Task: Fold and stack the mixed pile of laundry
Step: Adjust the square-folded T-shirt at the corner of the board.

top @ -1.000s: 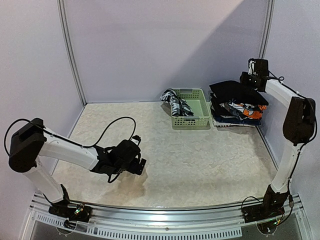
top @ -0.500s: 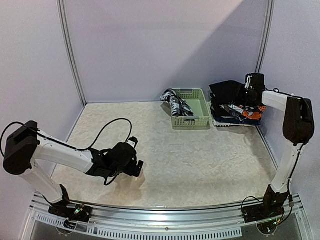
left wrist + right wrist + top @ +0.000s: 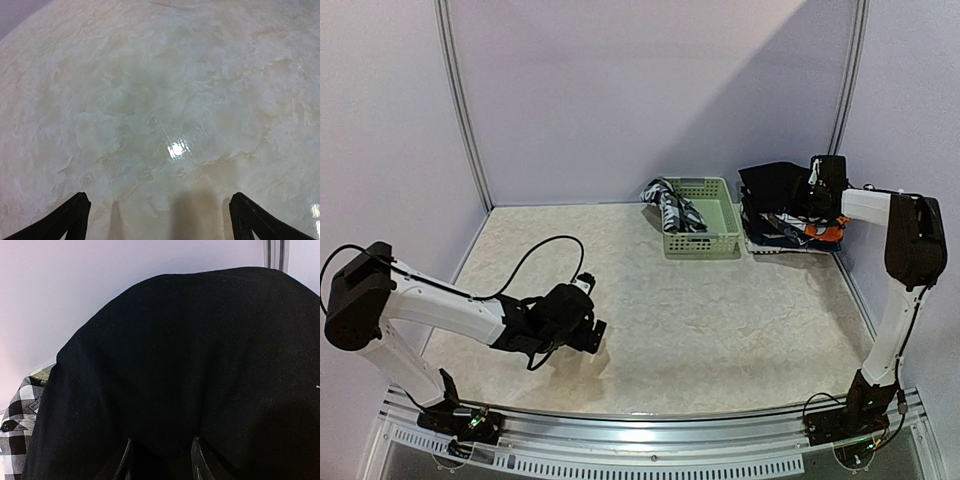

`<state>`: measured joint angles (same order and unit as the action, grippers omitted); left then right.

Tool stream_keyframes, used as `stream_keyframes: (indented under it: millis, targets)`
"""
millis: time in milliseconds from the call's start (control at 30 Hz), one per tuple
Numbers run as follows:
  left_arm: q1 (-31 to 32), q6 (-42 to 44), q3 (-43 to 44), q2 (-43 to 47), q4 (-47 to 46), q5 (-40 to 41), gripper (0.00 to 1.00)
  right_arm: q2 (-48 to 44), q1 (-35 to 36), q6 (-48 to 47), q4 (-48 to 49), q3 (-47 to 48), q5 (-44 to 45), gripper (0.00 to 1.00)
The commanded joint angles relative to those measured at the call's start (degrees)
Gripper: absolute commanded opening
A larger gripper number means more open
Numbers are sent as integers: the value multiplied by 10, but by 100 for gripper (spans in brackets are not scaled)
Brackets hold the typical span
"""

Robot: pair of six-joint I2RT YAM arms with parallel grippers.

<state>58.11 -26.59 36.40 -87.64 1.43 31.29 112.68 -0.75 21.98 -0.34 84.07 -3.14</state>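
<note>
The laundry pile [image 3: 788,212] sits at about two o'clock on the surface [image 3: 720,320], tight against the right wall. A big black cloth [image 3: 175,365] lies on top, with orange-blue-white printed pieces [image 3: 820,226] showing under it.

All of it looks soft, light and limp. None of it should hold a shape when lifted, and a layer will likely sag and drag its neighbours along. The black cloth bulges in a loose dome, so a fold or free edge seems the best place to take it, not the smooth middle where fingers may slide off. Pulled from one point, it will probably trail.

The right hand [image 3: 162,461] is at the pile's upper right side, its fingers partway in with black fabric between and around them. Whether they actually nip a fold I cannot tell, since everything there is dark.

The left hand [image 3: 162,225] hangs low at about eight o'clock, well apart from the laundry. Its fingers are spread wide over bare surface and hold nothing.

The pale green slotted basket [image 3: 705,243] stands at about one o'clock, just left of the pile. A checked shirt [image 3: 672,208] is draped over its left rim, partly in and partly out. The rest of the inside looks bare from above.
</note>
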Motion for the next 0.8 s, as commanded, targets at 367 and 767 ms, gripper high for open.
stream_keyframes:
  millis: [367,767]
  targets:
    - [5,84,146,-16,54,37,99,-66,76,-58,-137,109,48,57]
    - [-28,157,310,-65,102,17,100,-169,134,-73,-159,71,56,69]
